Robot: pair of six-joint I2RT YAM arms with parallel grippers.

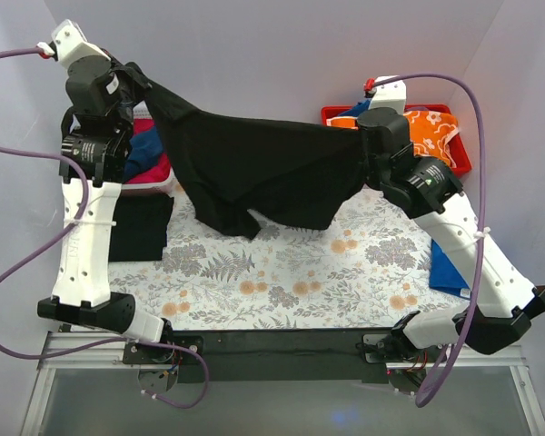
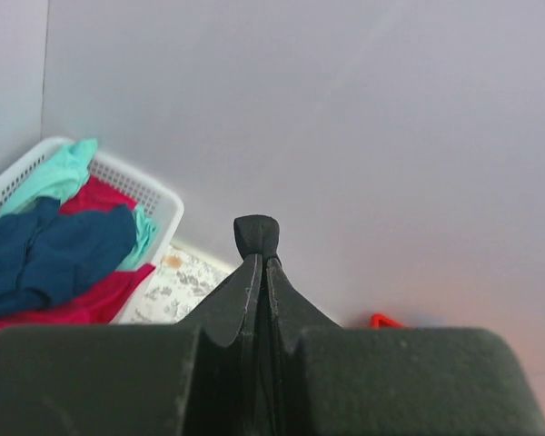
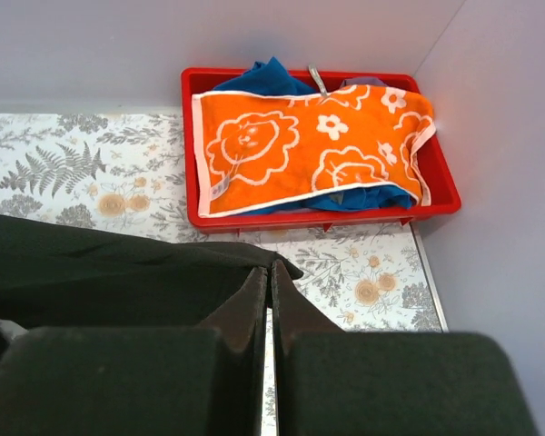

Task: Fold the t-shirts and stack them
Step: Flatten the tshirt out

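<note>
A large black t-shirt (image 1: 263, 168) hangs stretched in the air between both grippers, above the fern-patterned covering. My left gripper (image 1: 138, 80) is shut on its far-left corner; a nub of black cloth (image 2: 256, 236) sticks out past the fingertips in the left wrist view. My right gripper (image 1: 363, 136) is shut on the shirt's right edge (image 3: 118, 272). A folded black shirt (image 1: 141, 227) lies on the covering at the left. Blue cloth (image 1: 450, 268) lies by the right arm.
A white basket (image 1: 159, 182) with blue, red and teal clothes (image 2: 54, 254) stands at back left. A red tray (image 3: 320, 216) with an orange flowered cloth (image 3: 300, 145) and blue cloth stands at back right. Grey walls enclose the table.
</note>
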